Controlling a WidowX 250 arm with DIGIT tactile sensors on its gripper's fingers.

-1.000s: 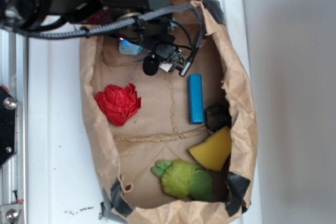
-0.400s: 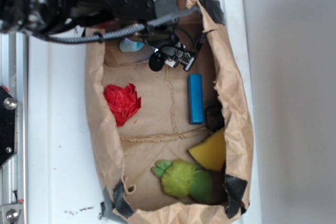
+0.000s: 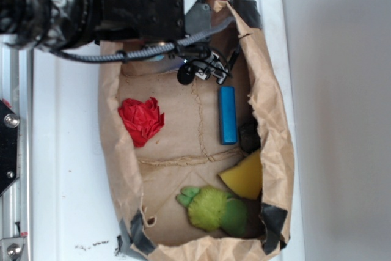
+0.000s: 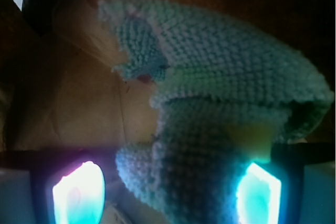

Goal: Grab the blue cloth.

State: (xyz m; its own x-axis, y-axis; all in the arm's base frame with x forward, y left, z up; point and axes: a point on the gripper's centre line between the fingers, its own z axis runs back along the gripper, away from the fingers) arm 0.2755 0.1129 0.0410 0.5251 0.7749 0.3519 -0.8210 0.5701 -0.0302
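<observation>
Between the wide-open gripper (image 4: 168, 192) fingertips, straight ahead: blue cloth (image 4: 220, 103), bunched, long axis crosswise, not yet pinched.

Exterior camera: mounted overhead, looking straight down. It takes in the whole brown paper bag (image 3: 116, 145) lying open on the white table (image 3: 67, 181), with my arm (image 3: 91, 4) coming in across the top left of frame. Moderate distance, whole workspace visible.

Wrist camera: rides on my arm, faces forward between my two glowing fingertips (image 4: 79, 192), which sit at the bottom corners. Very near; the blue cloth (image 4: 220, 93) fills most of the frame, paper behind it.

Shared ground: the bag's upper end beneath my gripper (image 3: 204, 68). From overhead the cloth is hidden under my arm.
</observation>
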